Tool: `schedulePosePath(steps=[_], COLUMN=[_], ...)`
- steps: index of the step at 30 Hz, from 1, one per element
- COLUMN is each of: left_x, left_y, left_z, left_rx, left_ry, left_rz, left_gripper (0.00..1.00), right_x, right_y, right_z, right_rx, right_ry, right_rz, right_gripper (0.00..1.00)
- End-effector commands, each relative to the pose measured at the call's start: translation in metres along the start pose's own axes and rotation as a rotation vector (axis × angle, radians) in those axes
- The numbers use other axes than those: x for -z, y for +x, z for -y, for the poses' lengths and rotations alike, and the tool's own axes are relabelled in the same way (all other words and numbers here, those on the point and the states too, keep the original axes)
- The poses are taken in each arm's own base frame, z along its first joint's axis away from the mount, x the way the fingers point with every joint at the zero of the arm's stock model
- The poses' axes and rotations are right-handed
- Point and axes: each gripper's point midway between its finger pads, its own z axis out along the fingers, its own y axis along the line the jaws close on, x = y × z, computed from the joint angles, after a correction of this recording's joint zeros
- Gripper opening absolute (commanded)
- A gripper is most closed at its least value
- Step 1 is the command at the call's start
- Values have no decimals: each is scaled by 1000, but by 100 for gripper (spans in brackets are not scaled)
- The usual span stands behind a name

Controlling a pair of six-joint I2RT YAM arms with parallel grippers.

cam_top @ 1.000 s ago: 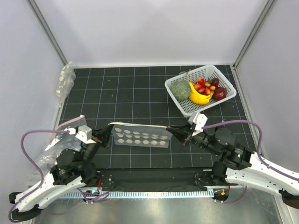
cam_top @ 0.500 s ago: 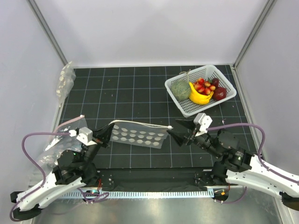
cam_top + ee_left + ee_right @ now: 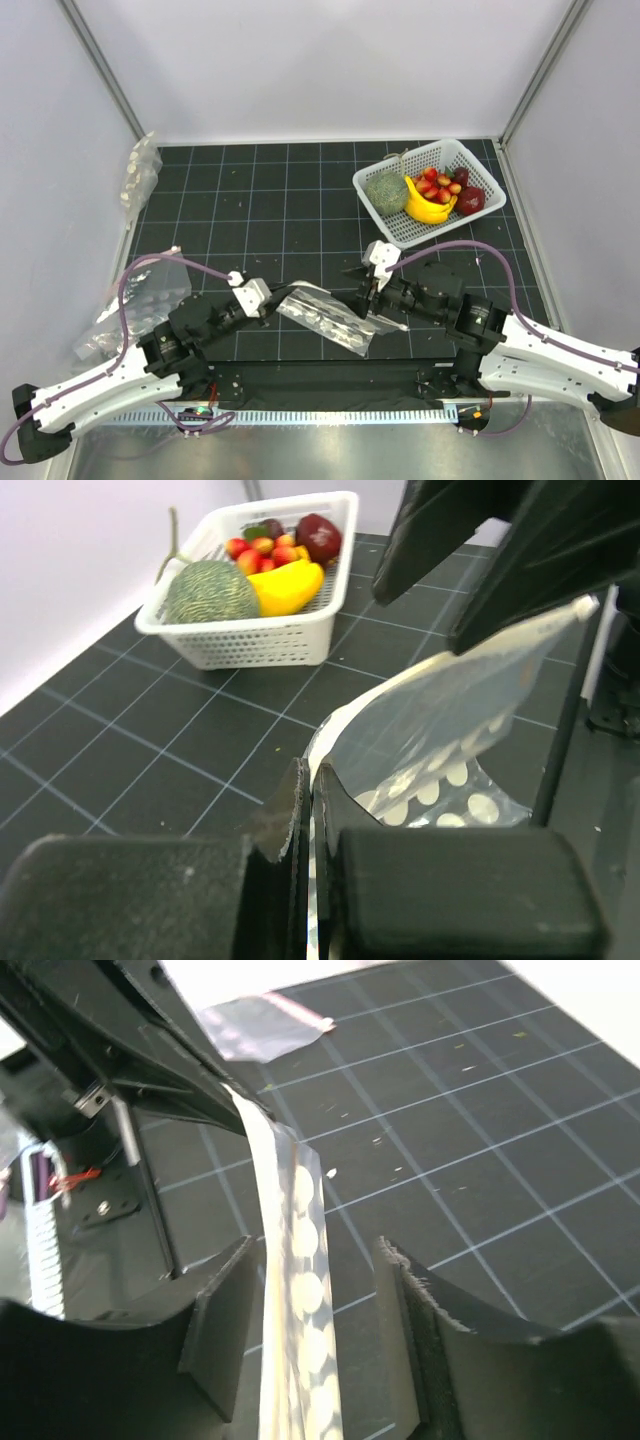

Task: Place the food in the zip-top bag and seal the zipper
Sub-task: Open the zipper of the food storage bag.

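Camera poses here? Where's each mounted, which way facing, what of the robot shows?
Top external: above and behind the bases, looking down; both arms, dotted zip-top bag, basket.
Left wrist: on left arm, facing the basket; own left pincer shut on the bag edge, right arm's fingers beyond.
Right wrist: on right arm, facing the left arm; own right pincer open astride the bag.
Shared: all three see the bag.

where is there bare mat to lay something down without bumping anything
Widest bare mat: back centre, between the spare plastic bags by the left wall and the white basket. Crowded up front, where the left gripper and right gripper meet at the dotted bag, with loose bags front left.
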Motion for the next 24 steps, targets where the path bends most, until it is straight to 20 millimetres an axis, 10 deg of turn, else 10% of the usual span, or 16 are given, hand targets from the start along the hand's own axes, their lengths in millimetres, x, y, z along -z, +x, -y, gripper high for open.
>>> schedulePosePath(steps=[1,24], left_x=[1,8], left_y=[-35,-39], left_z=[14,5], left_rx=[-47,-43], left_ry=[103,53], left_rz=[110,152], left_gripper=[0,0], right_x=[-2,-12], right_y=[-23,-9], right_z=[-13,-2], right_rx=[16,9], right_ry=[-82,-18], right_rz=[27,-71], right_gripper=[54,30])
